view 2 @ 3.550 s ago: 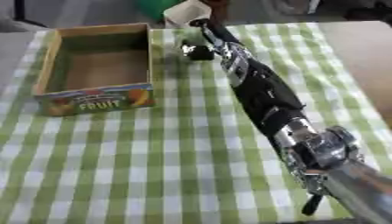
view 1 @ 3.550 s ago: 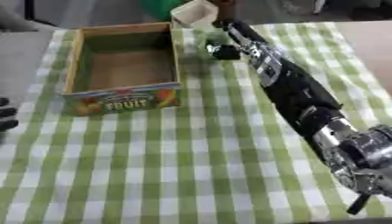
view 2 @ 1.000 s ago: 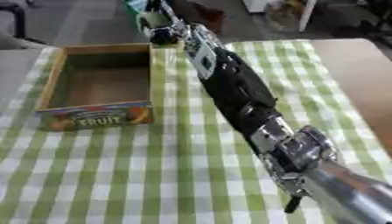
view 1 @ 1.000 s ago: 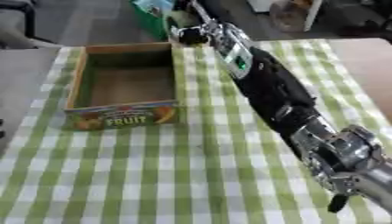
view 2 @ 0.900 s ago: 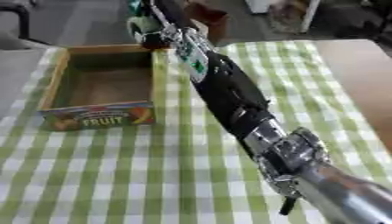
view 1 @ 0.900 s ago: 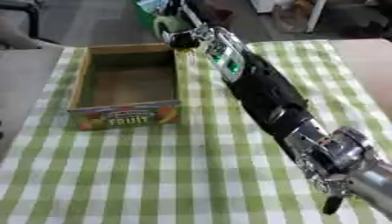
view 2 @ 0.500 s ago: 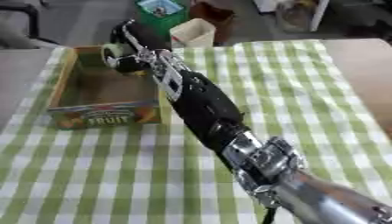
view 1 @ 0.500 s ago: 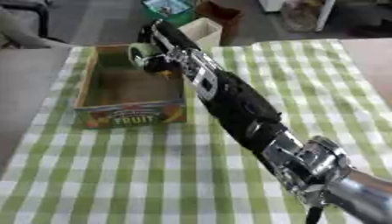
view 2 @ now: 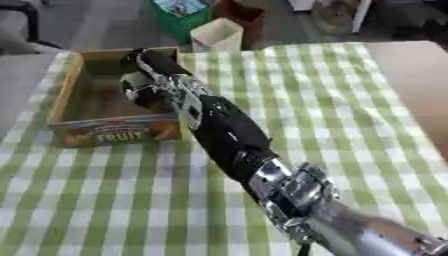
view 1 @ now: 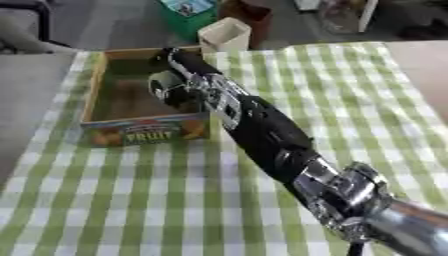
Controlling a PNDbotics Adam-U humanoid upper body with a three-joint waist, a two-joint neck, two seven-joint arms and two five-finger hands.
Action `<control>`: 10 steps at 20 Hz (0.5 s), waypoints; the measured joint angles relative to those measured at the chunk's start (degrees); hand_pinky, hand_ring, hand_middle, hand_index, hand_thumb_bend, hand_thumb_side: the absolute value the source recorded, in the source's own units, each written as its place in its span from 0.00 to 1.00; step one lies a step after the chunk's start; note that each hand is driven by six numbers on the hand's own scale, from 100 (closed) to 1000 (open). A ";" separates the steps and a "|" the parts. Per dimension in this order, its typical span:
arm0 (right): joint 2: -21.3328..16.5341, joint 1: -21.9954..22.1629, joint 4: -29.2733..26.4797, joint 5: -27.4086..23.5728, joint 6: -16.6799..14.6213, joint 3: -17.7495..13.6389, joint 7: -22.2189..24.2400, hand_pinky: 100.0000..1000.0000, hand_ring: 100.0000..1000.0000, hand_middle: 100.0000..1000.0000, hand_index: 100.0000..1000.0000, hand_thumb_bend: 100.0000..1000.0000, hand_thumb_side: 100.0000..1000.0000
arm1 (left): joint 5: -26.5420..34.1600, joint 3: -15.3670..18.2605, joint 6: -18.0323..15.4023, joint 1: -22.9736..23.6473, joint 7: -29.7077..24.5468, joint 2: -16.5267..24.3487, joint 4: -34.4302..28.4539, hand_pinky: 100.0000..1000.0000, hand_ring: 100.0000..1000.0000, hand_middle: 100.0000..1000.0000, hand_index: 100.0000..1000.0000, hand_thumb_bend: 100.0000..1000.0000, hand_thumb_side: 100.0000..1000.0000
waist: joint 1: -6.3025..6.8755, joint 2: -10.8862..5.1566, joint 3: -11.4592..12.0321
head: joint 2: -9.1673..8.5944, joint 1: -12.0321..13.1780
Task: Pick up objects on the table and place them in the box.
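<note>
Over the box (view 1: 96, 89), the right hand (view 1: 175, 82) now hangs above the open interior, near the wall on the robot's right side. Three and a half seconds ago the same hand was well beyond that corner of the box, out over the checked cloth (view 1: 367, 105), and a second ago it had only reached the far corner; the arm has swung across toward the robot's left in that time. Its fingers are curled, and a pale rounded shape (view 1: 161, 83) shows at the hand's near side, which is a carried object held in the fingers. What can be seen of the box floor looks bare beside the hand. On the cloth around the box no loose object can be made out. Since the hand does carry something, the move means the transport step is nearly finished and letting go into the box is what remains. The left hand shows in neither view.
</note>
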 measured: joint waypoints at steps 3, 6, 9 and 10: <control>-0.38 -0.06 -1.05 -1.22 0.10 -0.01 0.88 0.91 0.89 0.91 0.93 0.00 0.50 | 0.00 0.01 0.01 0.00 0.01 0.00 0.00 0.76 0.74 0.70 0.65 0.13 0.18 | -0.05 0.01 -0.40 | -0.08 0.22; -1.19 -0.58 -2.68 -2.75 0.21 0.04 1.37 0.93 0.90 0.92 0.93 0.00 0.50 | 0.00 0.02 0.01 -0.01 0.02 0.00 0.00 0.76 0.74 0.70 0.65 0.13 0.18 | -0.07 0.03 -0.89 | -0.24 0.33; -2.09 -0.85 -4.63 -4.60 0.34 0.09 1.61 0.92 0.89 0.90 0.91 0.00 0.46 | -0.01 0.03 0.01 -0.01 0.04 0.00 0.00 0.76 0.74 0.70 0.65 0.13 0.18 | -0.09 0.04 -1.43 | -0.38 0.56; -2.43 -0.87 -5.27 -5.19 0.36 0.12 1.57 0.91 0.88 0.89 0.90 0.00 0.40 | -0.01 0.04 -0.01 -0.01 0.06 0.00 0.00 0.76 0.74 0.70 0.65 0.13 0.18 | -0.09 0.04 -1.64 | -0.42 0.69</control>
